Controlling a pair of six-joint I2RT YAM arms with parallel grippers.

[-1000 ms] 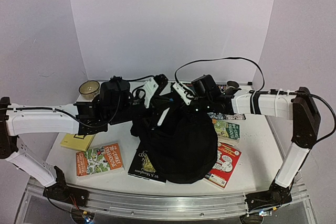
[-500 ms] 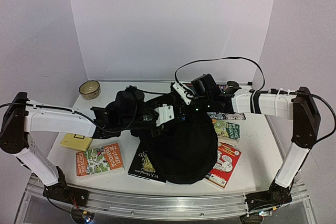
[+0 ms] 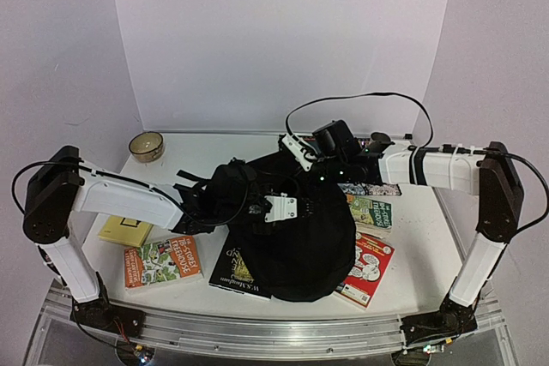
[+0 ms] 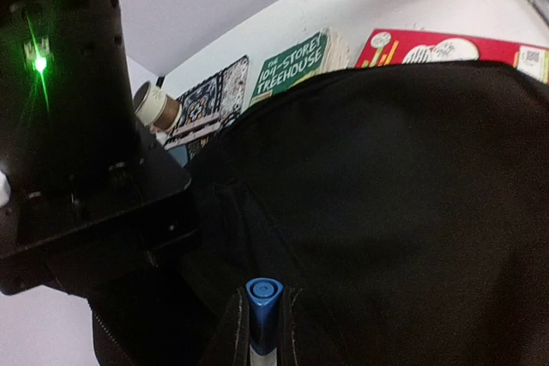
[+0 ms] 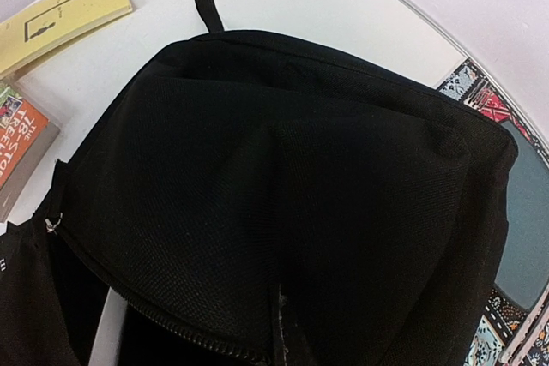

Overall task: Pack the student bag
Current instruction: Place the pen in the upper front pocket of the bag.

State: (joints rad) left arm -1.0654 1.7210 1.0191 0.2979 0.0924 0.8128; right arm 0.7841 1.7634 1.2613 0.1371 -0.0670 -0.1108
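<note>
White counter (image 3: 416, 242) carries the large soft black fabric backpack (image 3: 296, 242) at its near middle, right jaws pinching its rim, left jaws clamped on a blue-capped pen (image 4: 263, 293) above it, while paperback books (image 3: 161, 259) around lie unpacked.

student bag (image 5: 283, 169): matt black woven cloth | pen (image 4: 263, 293): smooth blue plastic cap | table (image 3: 197, 147): smooth white
</note>
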